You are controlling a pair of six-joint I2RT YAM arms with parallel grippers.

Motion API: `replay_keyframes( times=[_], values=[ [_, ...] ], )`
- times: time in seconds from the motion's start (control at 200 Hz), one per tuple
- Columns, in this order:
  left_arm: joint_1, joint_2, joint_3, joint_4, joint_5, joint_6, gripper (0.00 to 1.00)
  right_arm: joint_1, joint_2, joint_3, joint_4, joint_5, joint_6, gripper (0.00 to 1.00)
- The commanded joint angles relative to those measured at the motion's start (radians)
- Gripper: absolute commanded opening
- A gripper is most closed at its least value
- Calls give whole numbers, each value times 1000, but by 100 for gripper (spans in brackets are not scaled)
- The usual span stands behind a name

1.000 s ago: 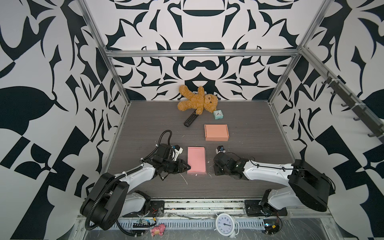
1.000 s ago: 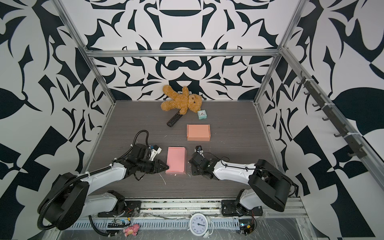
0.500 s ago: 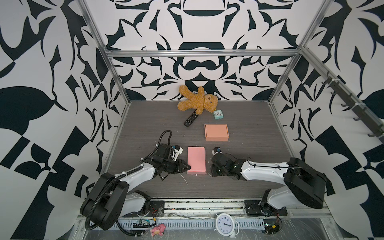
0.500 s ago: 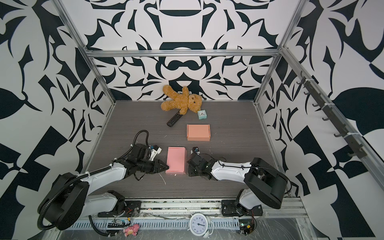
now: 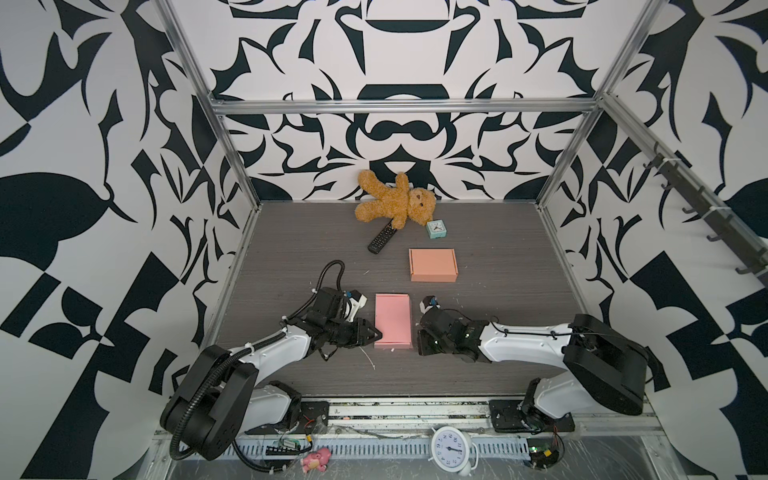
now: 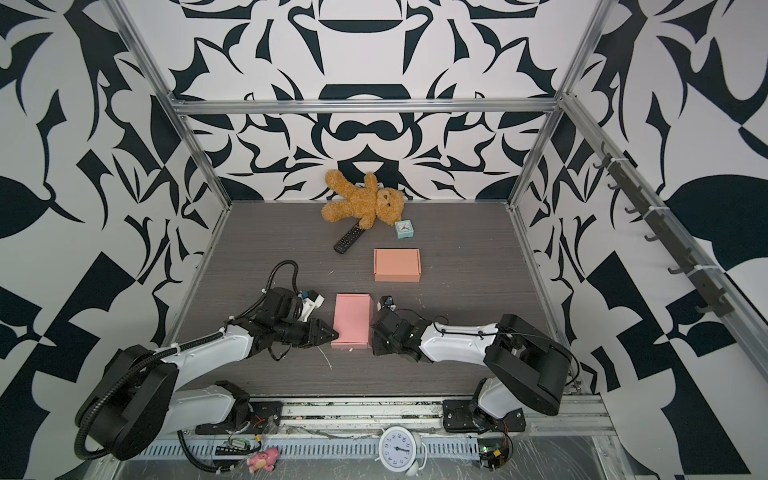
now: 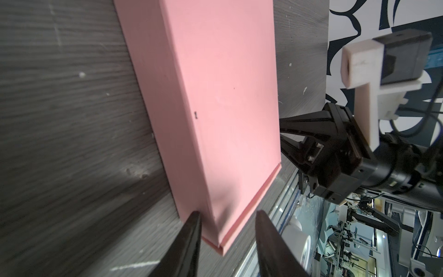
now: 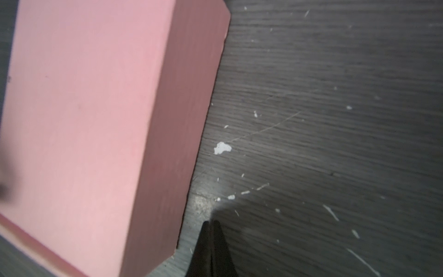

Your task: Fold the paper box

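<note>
Pink box (image 5: 392, 319) closed, flat on table (image 5: 498, 332). Left gripper (image 7: 227, 217) jaws apart, straddling box corner. Right gripper (image 8: 211, 225) pinched together, empty, beside box.

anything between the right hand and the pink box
Nothing visible does. The shut right hand sits just beside the pink box, off its side wall, with only bare table and tiny white flecks nearby.
</note>
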Motion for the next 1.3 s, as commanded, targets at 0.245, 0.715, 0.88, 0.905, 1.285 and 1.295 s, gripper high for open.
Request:
replay_keyframes(
  times=[0.245, 0.715, 0.88, 0.905, 1.285, 1.295],
  values=[
    [-13, 13, -21, 28, 21, -20, 41, 19, 23, 34, 31, -11, 11, 5],
    [-28, 45, -25, 59, 24, -44, 41, 32, 40, 48, 83, -38, 8, 5],
    [-37, 51, -29, 75, 23, -53, 41, 37, 46, 57, 100, -47, 6, 5],
    [-37, 52, -30, 77, 24, -54, 41, 38, 46, 57, 104, -48, 6, 5],
    [-44, 57, -31, 99, 23, -68, 41, 52, 75, 71, 183, -111, 30, 5],
    [-45, 57, -31, 99, 23, -68, 41, 52, 76, 73, 185, -114, 32, 5]
  ],
)
